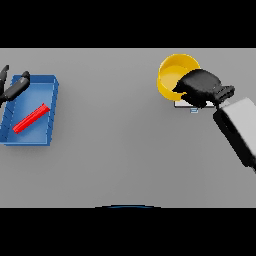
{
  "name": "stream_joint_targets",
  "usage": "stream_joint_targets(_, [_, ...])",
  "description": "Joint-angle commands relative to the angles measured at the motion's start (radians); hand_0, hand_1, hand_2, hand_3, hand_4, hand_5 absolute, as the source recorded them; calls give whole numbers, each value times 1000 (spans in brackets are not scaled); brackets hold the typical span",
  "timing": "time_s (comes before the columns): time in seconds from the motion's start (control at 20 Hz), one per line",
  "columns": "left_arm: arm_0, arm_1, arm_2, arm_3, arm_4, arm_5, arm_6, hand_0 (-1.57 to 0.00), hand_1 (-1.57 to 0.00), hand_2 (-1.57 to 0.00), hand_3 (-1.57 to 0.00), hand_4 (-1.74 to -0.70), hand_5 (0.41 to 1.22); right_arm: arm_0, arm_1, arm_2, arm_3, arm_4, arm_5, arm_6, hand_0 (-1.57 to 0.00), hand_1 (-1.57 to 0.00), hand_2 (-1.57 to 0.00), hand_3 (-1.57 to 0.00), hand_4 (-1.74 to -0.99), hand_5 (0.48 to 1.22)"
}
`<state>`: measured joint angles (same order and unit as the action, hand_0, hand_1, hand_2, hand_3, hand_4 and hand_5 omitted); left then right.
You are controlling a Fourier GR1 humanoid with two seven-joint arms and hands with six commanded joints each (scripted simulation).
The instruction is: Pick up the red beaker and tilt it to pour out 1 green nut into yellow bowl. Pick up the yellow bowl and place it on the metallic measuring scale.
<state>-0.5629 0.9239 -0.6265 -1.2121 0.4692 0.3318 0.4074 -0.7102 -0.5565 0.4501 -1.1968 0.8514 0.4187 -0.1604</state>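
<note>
Nearest, a wide stretch of the grey surface [115,165]. At the near right, the white and grey right arm [239,129], coming in from the right edge and reaching up and to the left.

A little farther, at the left, a blue tray [54,105], flat on the surface and well apart from everything on the right side. Inside the tray, the red beaker [31,118]: long and narrow, lying on its side, set diagonally, with one end toward the near left corner and the other end toward the middle of the tray's right wall.

Farther, at the right, the metallic measuring scale [184,104], mostly hidden. Only a pale edge and a small bluish part on the near side visible, under the right hand [200,86]. Dark fingers [181,90] curled over the near right rim of the yellow bowl [172,75], clamped on it. Opening of the bowl visible from above, partly covered by the hand. Bowl just above or on the far left part of the scale; impossible to tell whether resting there or held up.

At about the same depth, at the left edge, the left hand [11,89], over the far left corner of the tray, with fingers straight and spread apart, holding nothing.
</note>
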Motion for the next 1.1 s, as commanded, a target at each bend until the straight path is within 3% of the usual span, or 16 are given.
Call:
stream_joint_targets(0.0, [-5,2,-1,4,-2,-5,4,1,1,1,1,-737,730,-5,-4,-5,30,4,-19,-22,-1570,-1571,-1540,-1143,-1741,1221])
stream_joint_targets(0.3, [2,14,-6,-15,-5,-1,19,1,1,1,1,-719,725,-35,7,-36,227,24,-109,-31,-1571,-1571,-1500,-1169,-1741,1221])
stream_joint_targets(0.65, [-6,2,-12,0,-13,2,31,1,1,1,1,-725,710,-78,42,-66,425,17,-168,-60,-1571,-1571,-1418,-1349,-1741,1221])
stream_joint_targets(0.8, [5,9,-5,-5,-6,-1,14,1,1,1,1,-729,713,-88,61,-79,464,6,-148,-54,-1528,-1571,-1382,-1440,-1741,1221])
stream_joint_targets(0.9, [8,8,-13,-17,-10,4,22,1,1,1,1,-727,712,-87,63,-82,472,3,-149,-66,-1417,-1571,-1363,-1487,-1741,1221])
stream_joint_targets(1.0, [6,7,-12,-11,-5,-3,25,1,1,1,1,-727,715,-103,62,-81,492,9,-132,-75,-1397,-1571,-1385,-1363,-1741,1221])
stream_joint_targets(1.05, [2,4,-7,6,1,-14,23,1,1,1,1,-729,717,-100,62,-87,496,5,-134,-81,-1332,-1459,-1423,-1198,-1741,1221])
